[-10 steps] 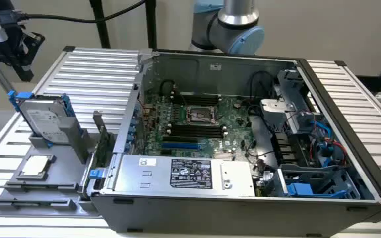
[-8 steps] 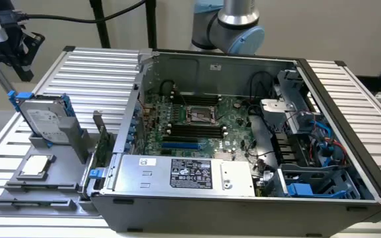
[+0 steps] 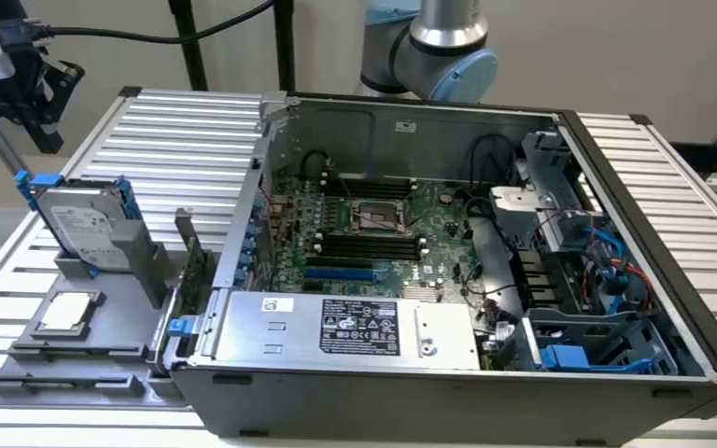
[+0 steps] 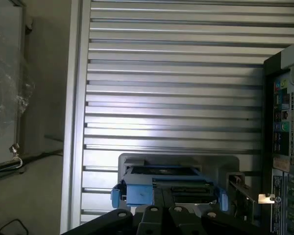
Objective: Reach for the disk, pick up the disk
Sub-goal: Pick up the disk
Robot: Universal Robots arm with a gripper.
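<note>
In the exterior view I see the arm's grey elbow joint [image 3: 452, 47] behind the open computer case [image 3: 458, 252], and the gripper [image 3: 37, 107] hanging at the far upper corner on the exterior view's left, above the slatted metal table [image 3: 172, 140]. It is well above the disk [image 3: 85, 224] and not touching it. The jaws are shut on nothing. The disk stands upright on edge in a grey holder [image 3: 122, 271], label facing the camera and blue carrier around it, to the exterior view's left of the case. A small square chip [image 3: 66, 313] lies flat on the same grey fixture, nearer the camera.

In the wrist view I look down on the disk's upper edge [image 4: 166, 183], blue-framed, with the gripper's dark body [image 4: 165, 213] over it. The table's ribs [image 4: 171, 73] stretch beyond, the case's rear panel [image 4: 284, 122] alongside, bare floor [image 4: 44, 98] past the table's edge.
</note>
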